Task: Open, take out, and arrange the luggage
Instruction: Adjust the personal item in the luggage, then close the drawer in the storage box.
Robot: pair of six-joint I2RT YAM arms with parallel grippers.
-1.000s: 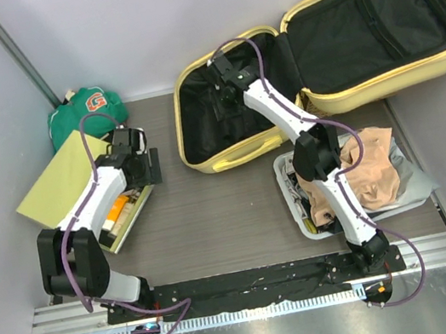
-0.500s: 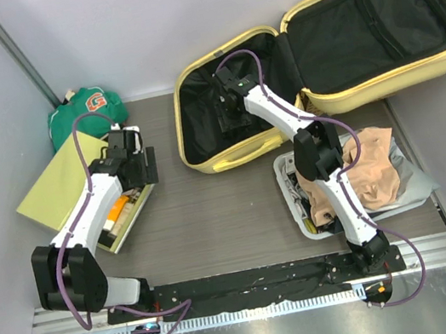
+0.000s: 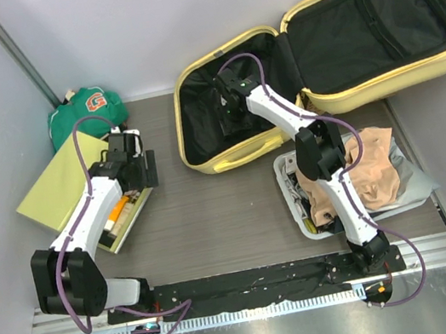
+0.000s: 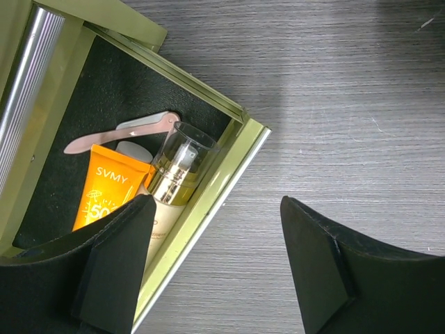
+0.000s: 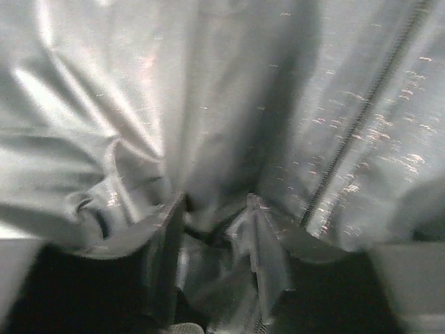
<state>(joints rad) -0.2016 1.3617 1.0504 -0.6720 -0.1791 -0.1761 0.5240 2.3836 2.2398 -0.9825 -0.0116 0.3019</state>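
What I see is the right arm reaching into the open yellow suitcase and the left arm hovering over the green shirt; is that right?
No: the top view shows the left end effector over the edge of the yellow-green box, not the green shirt. The rest holds.

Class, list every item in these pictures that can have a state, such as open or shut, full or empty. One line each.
luggage: open, lying flat, lid laid back.
yellow-green box: open, toiletries lying inside.
grey tray: piled with beige clothing.
left gripper: open, empty, above the box's edge.
right gripper: inside the luggage, at the black lining; grip unclear.
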